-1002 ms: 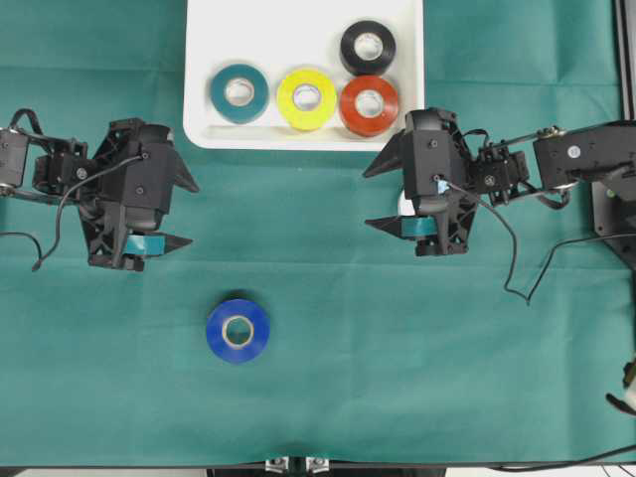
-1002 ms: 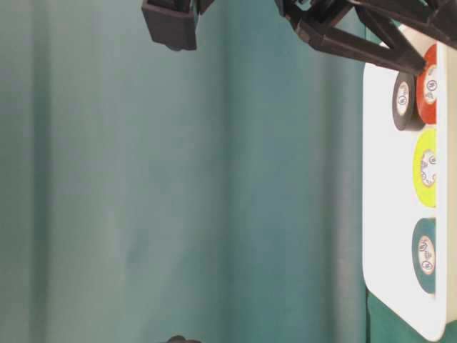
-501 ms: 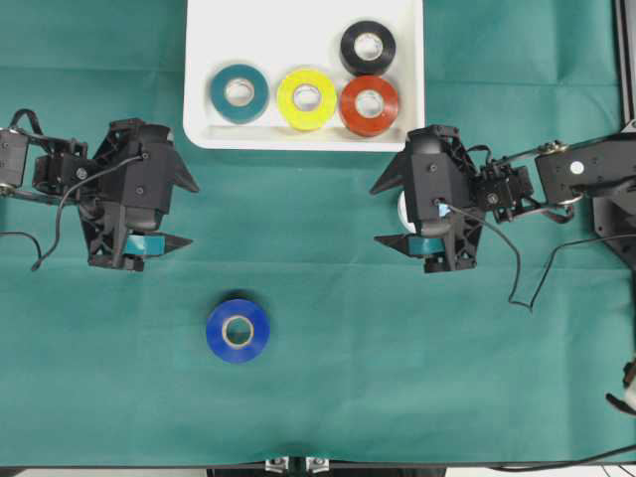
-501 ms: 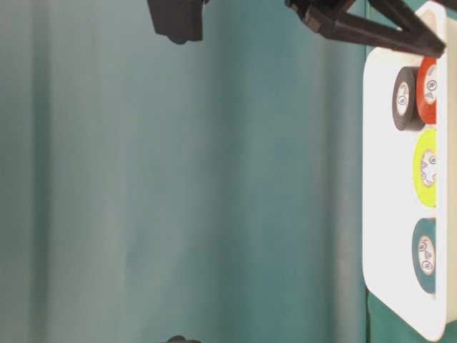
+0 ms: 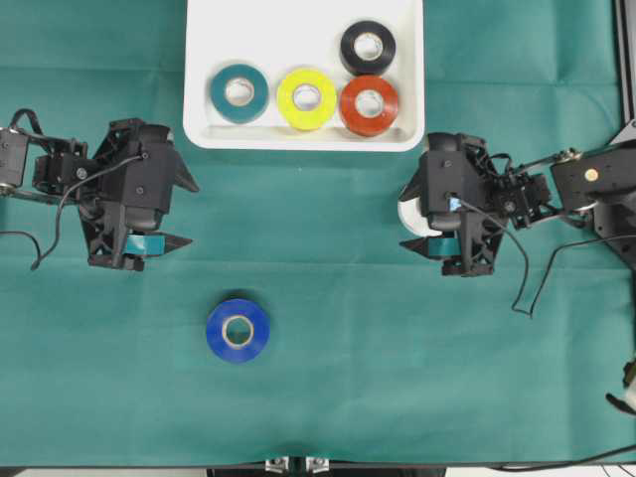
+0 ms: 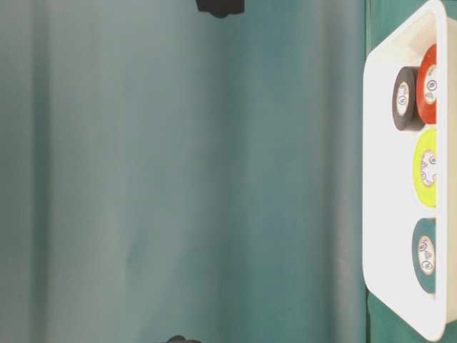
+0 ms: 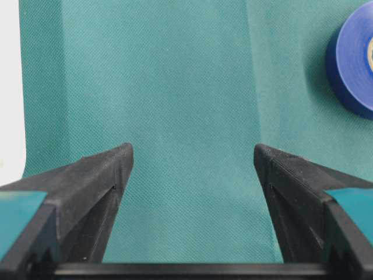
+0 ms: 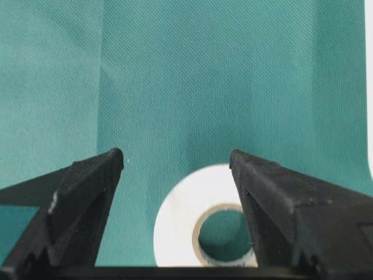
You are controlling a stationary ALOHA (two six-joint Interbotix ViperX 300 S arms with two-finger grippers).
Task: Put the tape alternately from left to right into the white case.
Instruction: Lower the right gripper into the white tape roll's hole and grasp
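The white case [image 5: 298, 30] at the top holds a teal roll [image 5: 238, 92], a yellow roll [image 5: 306, 98], a red roll [image 5: 369, 104] and a black roll [image 5: 368, 46]. On the cloth lies a blue roll [image 5: 238, 330], below and to the right of my left gripper [image 5: 192, 213], which is open and empty [image 7: 192, 153]. The blue roll [image 7: 352, 58] shows at the upper right of the left wrist view. My right gripper [image 5: 402, 219] hangs open over a white roll [image 8: 192, 221], whose right side its right finger [image 8: 274, 192] covers. In the overhead view the white roll [image 5: 406, 212] is mostly hidden.
Green cloth covers the table. The table-level view shows the case [image 6: 378, 179] on the right with its rolls, and a dark part of an arm [image 6: 220, 7] at the top edge. Cables trail beside both arms.
My right arm has drawn back to the right and slightly down, away from the case, and now hangs over the white roll. The left arm and all rolls are unmoved.
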